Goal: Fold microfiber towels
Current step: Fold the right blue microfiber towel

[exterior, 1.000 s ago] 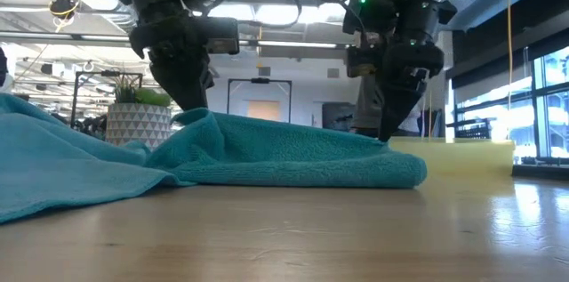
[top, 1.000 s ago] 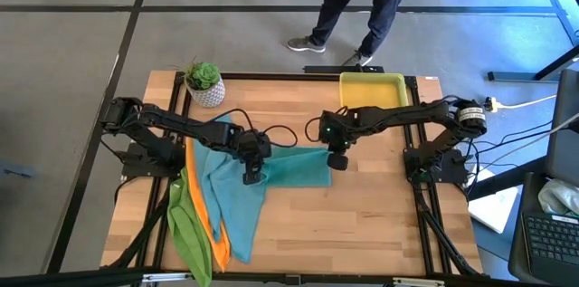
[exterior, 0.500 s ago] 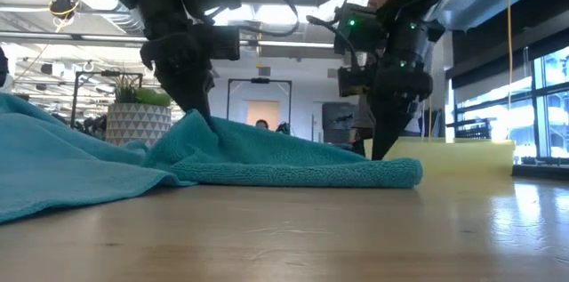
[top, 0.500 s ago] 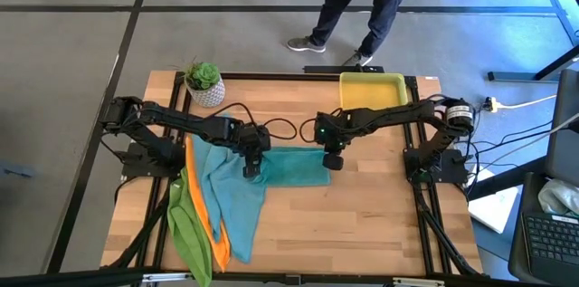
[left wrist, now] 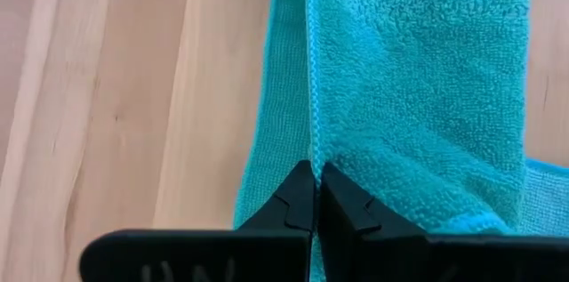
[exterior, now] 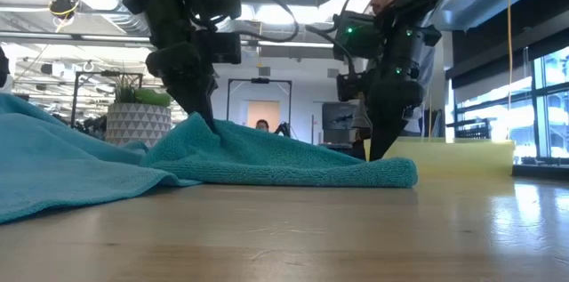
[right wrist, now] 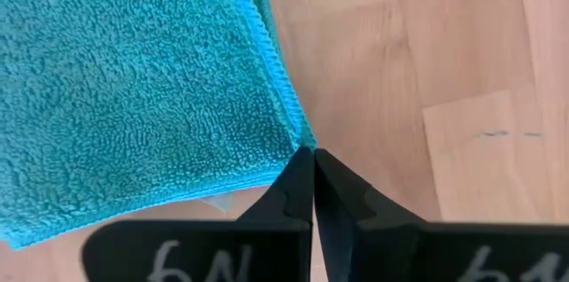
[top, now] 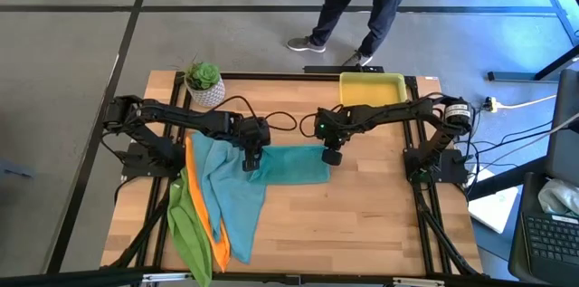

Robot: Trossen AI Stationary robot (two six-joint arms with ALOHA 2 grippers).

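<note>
A teal microfiber towel (top: 289, 164) lies folded in a strip across the middle of the table, its underside on the wood. My left gripper (top: 251, 164) is shut on its left end and my right gripper (top: 331, 157) is shut on its right corner. In the low view the towel (exterior: 284, 162) rises to a peak under the left gripper (exterior: 206, 118) and lies flat by the right gripper (exterior: 370, 152). Another teal towel (top: 231, 210), an orange one (top: 217, 242) and a lime green one (top: 185, 233) lie heaped at the near left, hanging over the table's edge. My left gripper pinches the towel's stitched edge (left wrist: 313, 144) between its two fingertips, coming from above and slanting down. The cloth is pulled up into a small peak (exterior: 210, 127) there, while the rest lies on the table. My right gripper pinches the towel's corner (right wrist: 293, 140) between its fingertips, from above and pointing steeply down. Two hemmed layers show at that corner. The corner sits low, at or just above the wood.
A yellow tray (top: 371, 90) stands at the far right and a potted plant (top: 204, 83) at the far left. A person's legs (top: 357, 6) show beyond the far edge. Bare wood lies near and right of the folded towel.
Both grippers, still shut on the teal towel, have moved toward the table's far edge, drawing the folded strip along the wood with them. The right gripper has also sunk, bringing its corner down to the table.
</note>
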